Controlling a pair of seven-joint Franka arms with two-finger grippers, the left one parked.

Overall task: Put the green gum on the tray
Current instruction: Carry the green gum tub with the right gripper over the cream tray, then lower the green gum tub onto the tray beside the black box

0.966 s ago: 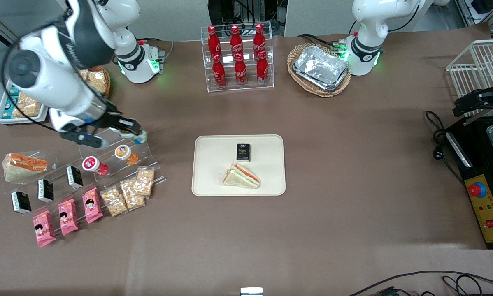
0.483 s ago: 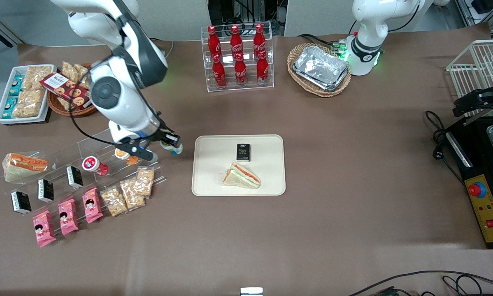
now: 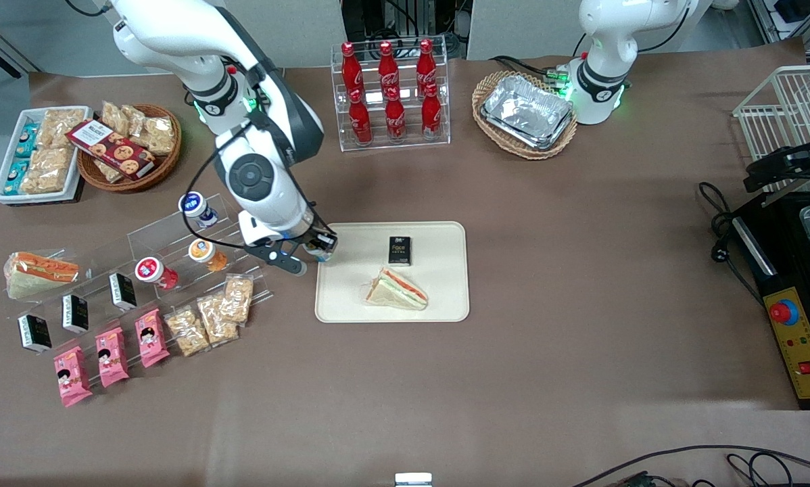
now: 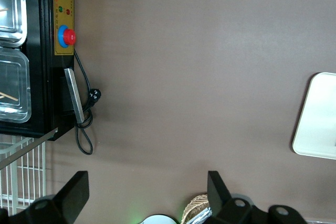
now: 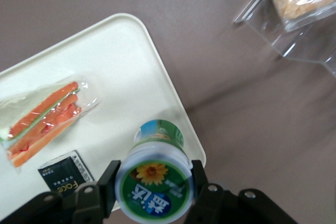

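While you've got the right arm swung out over the middle of the table, check the tray (image 3: 439, 297) first: it's the big cream rectangle, and it already carries a wrapped triangle sandwich (image 3: 397, 289) plus a small black carton (image 3: 399, 249) a bit farther from the front camera than the sandwich. Next biggest is the clear acrylic display stand (image 3: 168, 233) toward the working arm's end of the table, with a blue-lidded bottle (image 3: 196, 207), an orange-lidded bottle (image 3: 204, 251) and a red-lidded one (image 3: 151, 270) lying on its steps. Then your gripper (image 3: 319, 245): it hangs right above the tray's edge at the corner nearest that stand. Its two fingers (image 5: 109, 180) are clamped on either side of the green gum (image 5: 155, 182), pressing just under the lid. You can see the bottle's up in the air, lid facing the wrist camera, tray corner underneath it.
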